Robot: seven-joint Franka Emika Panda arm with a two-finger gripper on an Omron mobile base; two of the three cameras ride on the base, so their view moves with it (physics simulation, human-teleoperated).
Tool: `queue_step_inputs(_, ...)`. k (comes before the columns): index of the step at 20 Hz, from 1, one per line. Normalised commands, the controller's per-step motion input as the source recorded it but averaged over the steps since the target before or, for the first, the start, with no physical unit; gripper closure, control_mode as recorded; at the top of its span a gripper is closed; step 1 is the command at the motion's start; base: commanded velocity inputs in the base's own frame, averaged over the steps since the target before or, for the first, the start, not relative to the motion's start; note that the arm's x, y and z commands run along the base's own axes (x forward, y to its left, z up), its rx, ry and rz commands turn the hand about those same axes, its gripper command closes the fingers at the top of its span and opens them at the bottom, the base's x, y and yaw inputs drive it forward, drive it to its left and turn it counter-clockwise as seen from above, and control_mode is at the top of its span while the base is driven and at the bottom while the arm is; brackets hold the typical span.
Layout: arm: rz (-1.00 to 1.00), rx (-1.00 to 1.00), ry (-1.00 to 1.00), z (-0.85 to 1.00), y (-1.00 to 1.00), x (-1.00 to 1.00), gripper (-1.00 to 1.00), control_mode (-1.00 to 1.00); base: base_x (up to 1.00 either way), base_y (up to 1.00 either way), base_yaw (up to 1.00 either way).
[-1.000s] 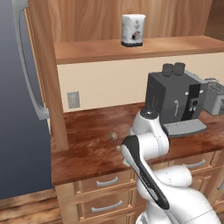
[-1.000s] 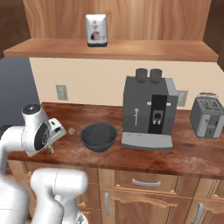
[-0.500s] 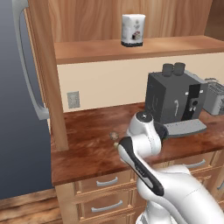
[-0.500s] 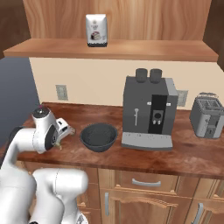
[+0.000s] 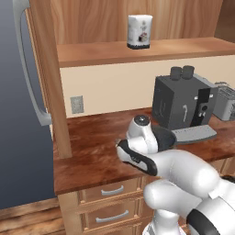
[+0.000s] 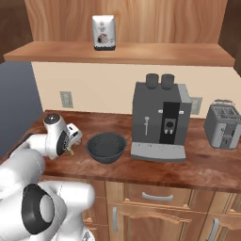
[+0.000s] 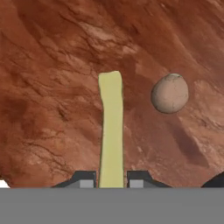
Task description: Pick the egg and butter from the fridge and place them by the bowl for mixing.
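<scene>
Your claw [image 7: 111, 180] is clamped on the butter [image 7: 111, 131] — held over the counter [image 7: 52, 65], with the egg [image 7: 170, 93] lying just beside the stick.

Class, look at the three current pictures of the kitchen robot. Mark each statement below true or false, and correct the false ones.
1. The butter runs up from between the gripper fingertips. True.
2. The egg sits inside the bowl. False: it lies on the wooden counter.
3. The egg touches the butter. False: bare counter separates them.
4. The bowl stands beside the coffee machine. True.
5. The fridge doors are open. False: shut.
</scene>
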Motion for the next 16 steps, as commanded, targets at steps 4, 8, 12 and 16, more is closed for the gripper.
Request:
queue_step_inputs(4,0.01,-0.04,0.00,-0.28,0.00,0.31,-1.00,-1.00,0.00,0.00,0.00)
queue_step_inputs(8,0.00,0.00,-0.01,-0.01,0.00,0.00,-1.00,-1.00,0.00,0.00,0.00)
queue_step_inputs(12,0.00,0.00,0.00,0.08,0.00,-0.10,-1.00,-1.00,0.00,0.00,0.00)
queue_step_inputs(16,0.00,0.00,0.00,0.71,0.00,-0.73,-1.00,-1.00,0.00,0.00,0.00)
